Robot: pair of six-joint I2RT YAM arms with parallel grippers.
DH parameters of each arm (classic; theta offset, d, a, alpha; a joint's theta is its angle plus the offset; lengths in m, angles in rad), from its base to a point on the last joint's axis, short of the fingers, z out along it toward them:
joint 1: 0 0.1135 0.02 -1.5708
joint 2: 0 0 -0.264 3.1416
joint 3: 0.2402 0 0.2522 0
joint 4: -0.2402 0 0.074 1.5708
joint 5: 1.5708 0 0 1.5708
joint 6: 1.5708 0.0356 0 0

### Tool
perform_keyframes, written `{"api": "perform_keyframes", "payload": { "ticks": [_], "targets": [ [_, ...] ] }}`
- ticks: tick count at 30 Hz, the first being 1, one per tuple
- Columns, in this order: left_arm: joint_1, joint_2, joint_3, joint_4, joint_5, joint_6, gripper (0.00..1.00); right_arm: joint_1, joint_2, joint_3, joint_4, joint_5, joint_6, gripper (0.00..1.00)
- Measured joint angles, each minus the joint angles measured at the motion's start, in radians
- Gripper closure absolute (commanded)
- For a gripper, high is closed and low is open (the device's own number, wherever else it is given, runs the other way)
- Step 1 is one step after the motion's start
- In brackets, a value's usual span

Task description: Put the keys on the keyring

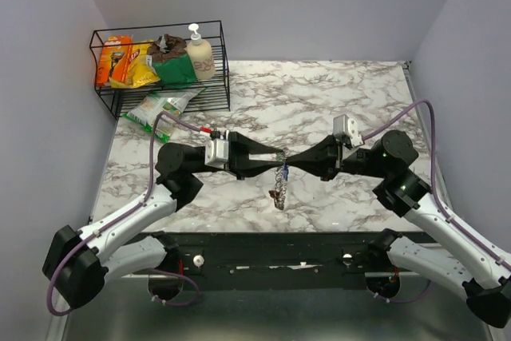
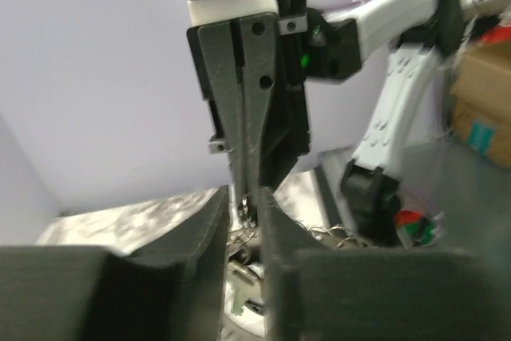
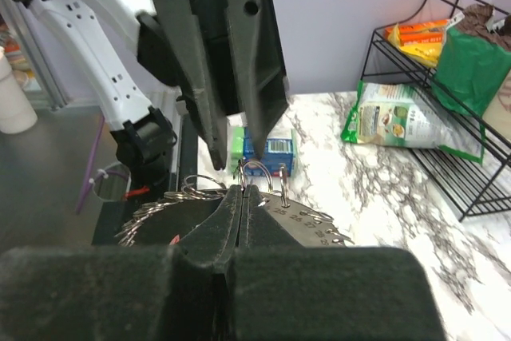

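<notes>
right tool (image 3: 241,197): pressed closed on the keyring (image 1: 279,180) wire
left tool (image 2: 243,217): narrow gap, tip to tip with right tool; can't tell if it grips
keyring place: hangs at 6 o'clock from the tips, over mid surface (image 1: 335,101)
keys (image 1: 278,197): at ring's low end
risk: thin wire slips out and ring drops; tips this close may clash

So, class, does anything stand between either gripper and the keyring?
Nothing visible does. The left gripper and the right gripper meet tip to tip right at the keyring, which hangs from them over the table. The wire basket stands well away, back left.
</notes>
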Motion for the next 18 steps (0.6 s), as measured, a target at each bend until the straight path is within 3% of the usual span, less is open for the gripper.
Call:
{"api": "perform_keyframes", "payload": {
  "ticks": [3, 9, 18],
  "targets": [
    [-0.001, -0.056, 0.066, -0.199, -0.014, 0.101, 0.42, 0.000, 0.019, 0.062, -0.105, 0.007, -0.055, 0.99],
    [-0.003, -0.148, 0.206, -0.634, -0.107, 0.328, 0.40, 0.000, 0.108, 0.217, -0.330, 0.007, -0.169, 0.99],
    [-0.002, -0.037, 0.478, -1.207, -0.239, 0.457, 0.33, 0.000, 0.269, 0.366, -0.595, 0.012, -0.287, 0.99]
  ]
}}
